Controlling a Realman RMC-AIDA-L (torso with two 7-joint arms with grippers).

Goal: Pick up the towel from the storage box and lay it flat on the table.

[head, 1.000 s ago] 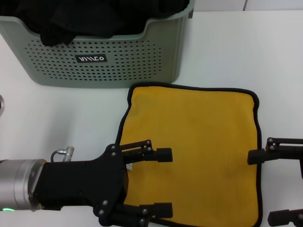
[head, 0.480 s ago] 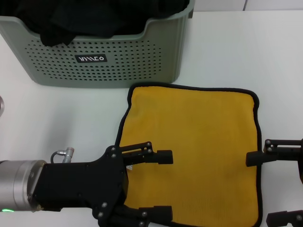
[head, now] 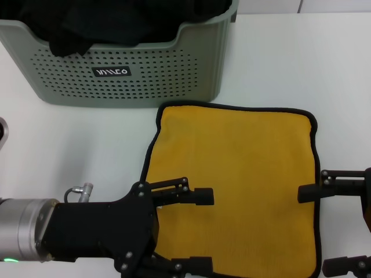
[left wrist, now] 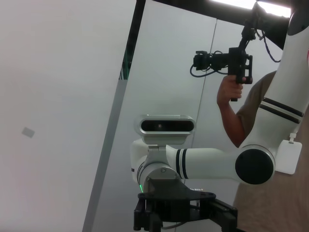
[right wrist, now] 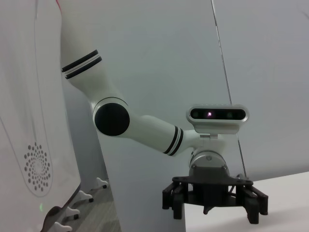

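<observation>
The mustard-yellow towel [head: 237,185] with thin black edging lies spread flat on the white table [head: 290,63], in front of the sage-green storage box [head: 133,75]. My left gripper [head: 204,230] is open and empty, its fingers over the towel's near left part. My right gripper [head: 320,230] is open and empty at the towel's near right edge. Neither wrist view shows the towel or the box.
Black fabric [head: 116,20] fills the storage box and hangs over its front rim. A small metal fitting [head: 81,189] sticks out beside my left wrist. The left wrist view shows a person [left wrist: 251,121] holding a camera rig behind the robot's body.
The left gripper has slid slightly toward the near edge and a little right. The right gripper has shifted slightly left toward the towel edge. The towel has not moved.
</observation>
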